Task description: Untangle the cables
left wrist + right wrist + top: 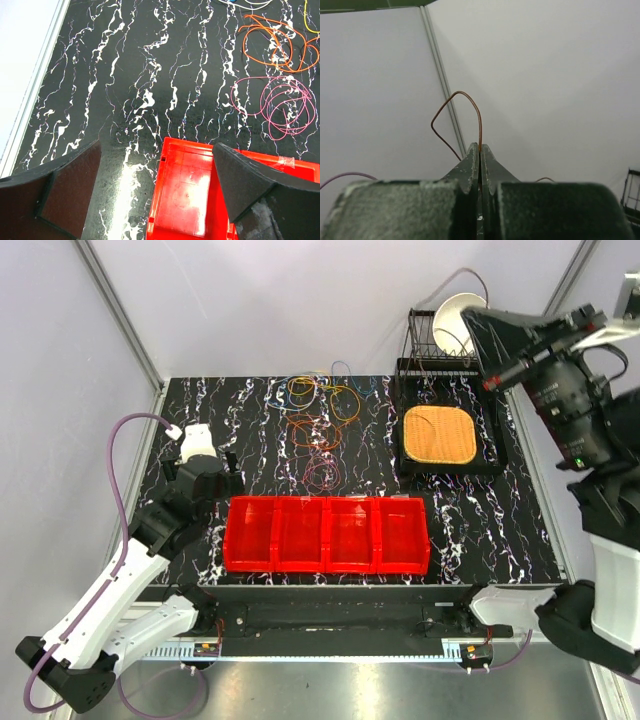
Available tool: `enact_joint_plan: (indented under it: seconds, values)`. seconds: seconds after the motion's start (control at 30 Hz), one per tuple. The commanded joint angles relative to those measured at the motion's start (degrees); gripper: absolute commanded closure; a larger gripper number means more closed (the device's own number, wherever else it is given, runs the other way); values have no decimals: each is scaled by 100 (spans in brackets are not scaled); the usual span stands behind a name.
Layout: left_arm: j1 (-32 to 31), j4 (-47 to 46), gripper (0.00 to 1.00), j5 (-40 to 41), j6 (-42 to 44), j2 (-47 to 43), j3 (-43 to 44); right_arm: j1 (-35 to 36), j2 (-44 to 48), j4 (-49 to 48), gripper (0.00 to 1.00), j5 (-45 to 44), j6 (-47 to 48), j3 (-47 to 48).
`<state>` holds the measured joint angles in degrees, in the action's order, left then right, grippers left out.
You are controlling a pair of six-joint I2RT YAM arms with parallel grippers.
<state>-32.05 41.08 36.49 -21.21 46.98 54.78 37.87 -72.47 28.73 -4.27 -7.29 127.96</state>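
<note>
The raised right end effector (480, 148) pinches a thin brown cable (472, 100); the other cables (318, 412) lie looped on the bench's (480, 510) far side. The left end effector (156, 150) hangs wide open and can stay still, as the held cable is already clear of them

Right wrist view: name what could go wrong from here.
1. The thin brown wire leaves the shut jaws at their very tip, so it might slip out.
2. In the top view it seems to hang near the dish rack and could snag there.
</note>
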Motion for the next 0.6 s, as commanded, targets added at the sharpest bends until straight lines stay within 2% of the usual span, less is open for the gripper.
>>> enact_joint_plan:
  seconds: [0.0,0.57]
  values:
    - [-38,-118,4,148,65,-22,32,37,258,352,100,-355,17,-649]
    - [-47,-100,4,227,56,-49,24,37,1208,476,100,-364,-282,-1880]
